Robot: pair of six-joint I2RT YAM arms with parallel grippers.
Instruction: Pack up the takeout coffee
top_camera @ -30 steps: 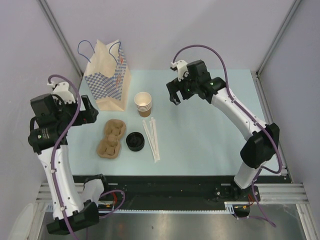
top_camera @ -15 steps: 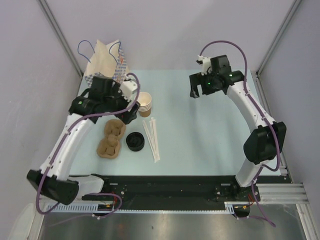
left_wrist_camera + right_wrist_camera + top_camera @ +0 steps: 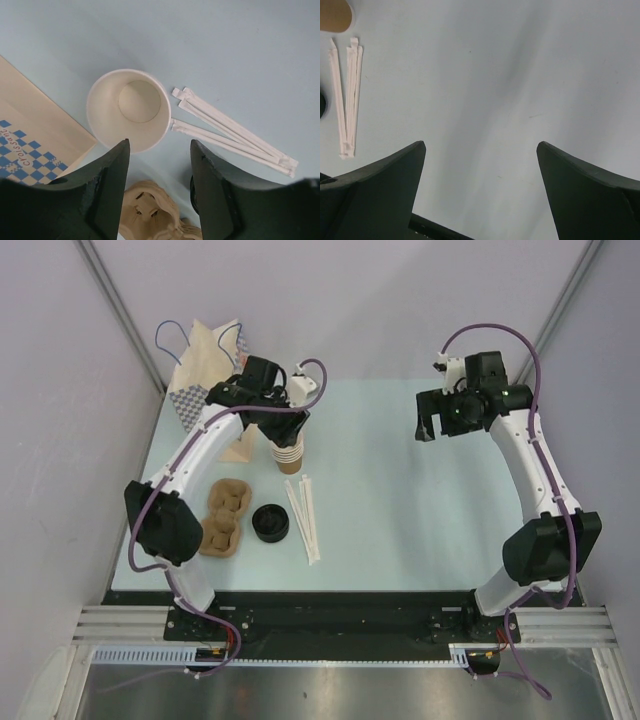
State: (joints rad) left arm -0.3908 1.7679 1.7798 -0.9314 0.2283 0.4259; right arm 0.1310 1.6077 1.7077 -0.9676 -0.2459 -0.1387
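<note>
Left wrist: I am hovering my left gripper (image 3: 159,142), closing and empty, just above the stack of cups (image 3: 128,110); my right gripper (image 3: 480,144) is hanging released, well apart from it.

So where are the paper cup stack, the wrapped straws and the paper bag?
Stack of tan paper cups (image 3: 139,101), left wrist view, inside bottom of the top cup.
White wrapped straws (image 3: 352,95), right wrist view, middle of the wider strip.
Tan checkered paper bag (image 3: 203,360), top external view, plain upper face.
</note>
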